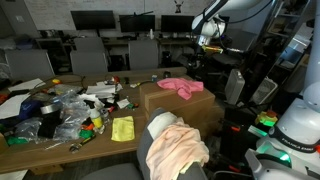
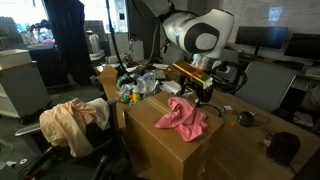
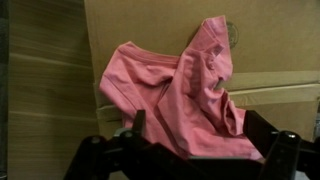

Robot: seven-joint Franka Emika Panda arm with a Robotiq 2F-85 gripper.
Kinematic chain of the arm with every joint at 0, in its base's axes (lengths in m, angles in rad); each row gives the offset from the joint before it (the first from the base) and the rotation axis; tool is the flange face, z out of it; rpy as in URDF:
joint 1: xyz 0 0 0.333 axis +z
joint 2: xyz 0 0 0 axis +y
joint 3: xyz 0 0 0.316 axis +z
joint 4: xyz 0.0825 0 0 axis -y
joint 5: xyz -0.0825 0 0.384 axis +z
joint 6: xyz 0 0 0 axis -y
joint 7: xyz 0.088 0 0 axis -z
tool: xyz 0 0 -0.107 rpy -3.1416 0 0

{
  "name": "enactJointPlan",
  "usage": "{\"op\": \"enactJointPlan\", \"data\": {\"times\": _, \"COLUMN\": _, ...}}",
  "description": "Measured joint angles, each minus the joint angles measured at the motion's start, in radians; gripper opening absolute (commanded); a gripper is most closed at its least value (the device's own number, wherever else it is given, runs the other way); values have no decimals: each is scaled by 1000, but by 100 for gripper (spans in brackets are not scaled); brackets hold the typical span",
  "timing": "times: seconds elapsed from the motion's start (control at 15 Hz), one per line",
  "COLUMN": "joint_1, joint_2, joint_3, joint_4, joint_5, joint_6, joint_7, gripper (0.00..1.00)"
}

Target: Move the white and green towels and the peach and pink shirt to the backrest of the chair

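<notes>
A pink shirt [image 1: 181, 88] lies crumpled on top of a cardboard box [image 1: 190, 112]; it also shows in an exterior view [image 2: 185, 118] and fills the wrist view [image 3: 175, 95]. My gripper [image 3: 200, 135] is open just above the shirt, with one finger on each side of it; it also shows in both exterior views [image 2: 197, 88] [image 1: 207, 42]. A peach cloth [image 1: 178, 150] [image 2: 66, 122] hangs over the backrest of the chair [image 2: 100, 112]. A yellow-green towel [image 1: 122, 128] lies flat on the table. I cannot make out a white towel.
The wooden table [image 1: 60, 150] carries a pile of clutter [image 1: 65, 105], bags and small items. An orange object [image 2: 245, 118] lies on the table past the box. Office chairs [image 1: 90, 58] and monitors stand behind. My own base [image 1: 295, 135] stands at the edge.
</notes>
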Motion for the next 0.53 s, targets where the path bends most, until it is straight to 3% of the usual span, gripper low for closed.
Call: {"op": "enactJointPlan", "data": {"times": 0.53, "joint_1": -91, "joint_2": 173, "joint_3": 34, "joint_4": 170, "joint_5": 0, "joint_6": -6, "joint_7": 2, "gripper": 100}}
